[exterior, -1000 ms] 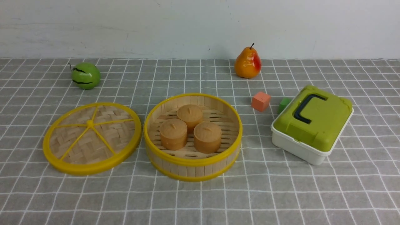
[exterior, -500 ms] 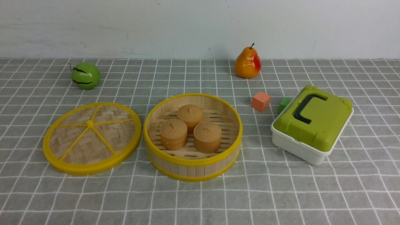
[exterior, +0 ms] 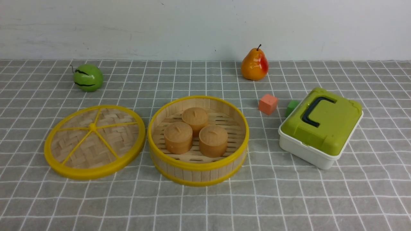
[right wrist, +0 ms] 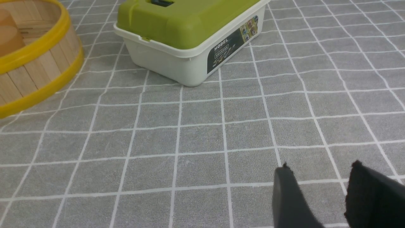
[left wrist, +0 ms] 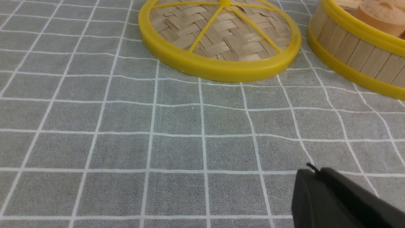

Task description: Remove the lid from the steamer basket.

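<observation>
The lid [exterior: 94,141], a woven bamboo disc with a yellow rim, spokes and knob, lies flat on the cloth just left of the steamer basket [exterior: 198,160]. The basket stands uncovered with three tan buns [exterior: 196,133] inside. In the left wrist view the lid [left wrist: 221,34] and the basket's wall [left wrist: 354,53] lie ahead of my left gripper [left wrist: 313,172], whose black fingers are pressed together, shut on nothing. My right gripper [right wrist: 319,167] hangs open over bare cloth, with the basket [right wrist: 34,69] off to one side. Neither gripper shows in the front view.
A white box with a green lid and dark handle [exterior: 321,126] sits right of the basket, close ahead of the right gripper [right wrist: 190,34]. An orange cube [exterior: 268,104], a green cube [exterior: 291,107], a pear [exterior: 254,65] and a small striped watermelon stand farther back.
</observation>
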Tool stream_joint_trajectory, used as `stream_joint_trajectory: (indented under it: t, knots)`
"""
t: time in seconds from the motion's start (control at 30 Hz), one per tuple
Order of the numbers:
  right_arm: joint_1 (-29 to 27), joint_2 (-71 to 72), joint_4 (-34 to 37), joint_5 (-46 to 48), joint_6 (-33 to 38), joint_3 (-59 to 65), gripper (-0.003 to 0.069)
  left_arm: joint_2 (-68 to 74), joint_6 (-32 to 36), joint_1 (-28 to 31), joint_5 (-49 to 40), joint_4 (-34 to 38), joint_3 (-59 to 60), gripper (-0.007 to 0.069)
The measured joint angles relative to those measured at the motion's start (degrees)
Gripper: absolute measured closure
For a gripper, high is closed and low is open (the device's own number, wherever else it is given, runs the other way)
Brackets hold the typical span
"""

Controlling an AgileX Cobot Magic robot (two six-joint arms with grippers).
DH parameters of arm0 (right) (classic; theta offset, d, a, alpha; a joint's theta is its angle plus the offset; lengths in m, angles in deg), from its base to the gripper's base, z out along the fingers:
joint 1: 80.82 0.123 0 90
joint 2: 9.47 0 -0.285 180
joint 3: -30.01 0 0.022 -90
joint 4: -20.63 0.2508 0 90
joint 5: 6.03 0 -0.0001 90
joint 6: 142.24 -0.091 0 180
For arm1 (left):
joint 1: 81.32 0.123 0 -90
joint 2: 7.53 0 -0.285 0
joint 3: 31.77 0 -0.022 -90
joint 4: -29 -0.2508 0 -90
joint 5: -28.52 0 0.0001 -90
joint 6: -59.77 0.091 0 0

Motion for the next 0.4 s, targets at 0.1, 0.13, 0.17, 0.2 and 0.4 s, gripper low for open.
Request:
stream_joint_trajectory:
  t: [0.1, 0.13, 0.17, 0.2, 0.4]
  knots:
    - [0.0, 0.0, 0.0, 0.0, 0.0, 0.0, 0.0417, 0.0, 0.0, 0.0, 0.0, 0.0, 0.0, 0.0619]
    - [0.0, 0.0, 0.0, 0.0, 0.0, 0.0, 0.0417, 0.0, 0.0, 0.0, 0.0, 0.0, 0.0, 0.0617]
    - [0.0, 0.0, 0.0, 0.0, 0.0, 0.0, 0.0417, 0.0, 0.0, 0.0, 0.0, 0.0, 0.0, 0.0616]
    - [0.0, 0.0, 0.0, 0.0, 0.0, 0.0, 0.0417, 0.0, 0.0, 0.0, 0.0, 0.0, 0.0, 0.0615]
    - [0.0, 0.0, 0.0, 0.0, 0.0, 0.0, 0.0417, 0.0, 0.0, 0.0, 0.0, 0.0, 0.0, 0.0608]
